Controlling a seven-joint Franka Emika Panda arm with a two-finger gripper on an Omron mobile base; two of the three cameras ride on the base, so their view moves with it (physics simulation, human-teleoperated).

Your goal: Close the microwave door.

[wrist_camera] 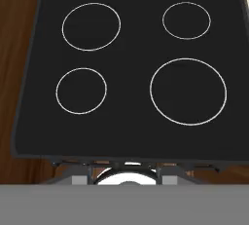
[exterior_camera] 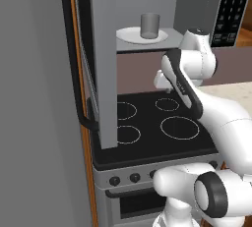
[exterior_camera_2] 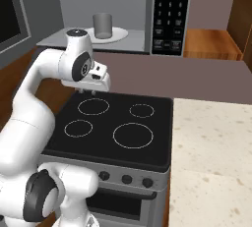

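While the arm is hanging over the stove (exterior_camera_2: 115, 123), its gripper (exterior_camera_2: 87, 92) is pointing down at the glossy black glass top with four thin white rings, and its two small fingers are standing open, gripping nothing. Beyond the stove, the microwave (exterior_camera_2: 133, 14) is sitting open; its light grey cavity is holding a flat white round plate (exterior_camera_2: 109, 36) with a grey cylindrical cup (exterior_camera_2: 102, 25) on it. To the left, the microwave door (exterior_camera: 104, 59), a flat grey panel with a long black bar handle (exterior_camera: 78, 83), is swinging far out toward the near side. In my judgement, the elbow is risking a knock against the door edge, and a push near the hinge would be slipping or moving it only weakly.
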